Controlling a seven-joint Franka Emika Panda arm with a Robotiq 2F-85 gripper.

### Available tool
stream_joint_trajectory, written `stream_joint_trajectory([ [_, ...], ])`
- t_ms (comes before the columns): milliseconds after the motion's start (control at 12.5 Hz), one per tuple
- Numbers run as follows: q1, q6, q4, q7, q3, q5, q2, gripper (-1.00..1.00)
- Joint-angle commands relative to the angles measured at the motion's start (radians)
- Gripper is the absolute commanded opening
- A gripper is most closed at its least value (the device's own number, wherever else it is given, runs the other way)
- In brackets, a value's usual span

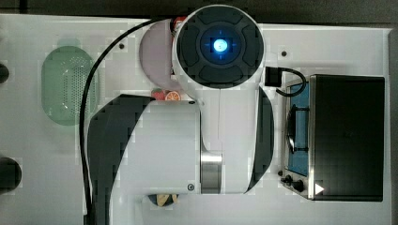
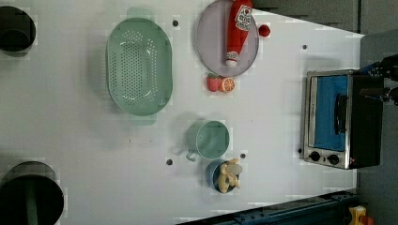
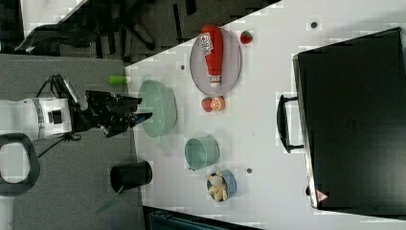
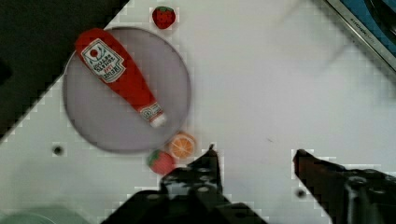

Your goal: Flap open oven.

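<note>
Black gripper fingers stand apart, empty, over bare white table, well apart from the boxy toaster oven with black top, silver frame and blue-tinted door, which sits shut at the left view's right edge, its dark bar handle untouched. Farther off, a red ketchup bottle lies on a round grey plate, beside a green perforated colander.
</note>
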Motion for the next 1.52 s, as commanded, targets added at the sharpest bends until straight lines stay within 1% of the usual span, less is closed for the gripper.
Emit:
stream_joint_trajectory([
  [80,-0.034,-0.153,-0.131,-0.032,-0.028,0.013,-0.262,0.58],
  [240,-0.034,-0.152,-0.131,-0.032,-0.028,0.013,-0.262,1.0],
  [560,-0.034,-0.153,-0.131,-0.032,-0.028,0.013,-0.262,1.0],
  [640,-0.034,-0.153,-0.131,-0.032,-0.028,0.013,-0.262,0.9],
  [880,-0.035,-0.154,-0.131,-0.032,-0.03,0.013,-0.262,0.15],
  [1120,-0.038,-0.154,-0.146,-0.032,-0.042,0.012,-0.261,-0.54],
  [1200,-0.038,-0.152,-0.158,-0.032,-0.049,0.011,-0.26,-0.65],
  [1360,-0.038,-0.15,-0.192,-0.052,-0.065,0.008,-0.253,-0.65],
  [1520,-0.039,-0.13,-0.231,-0.124,-0.075,-0.023,-0.247,-0.65],
])
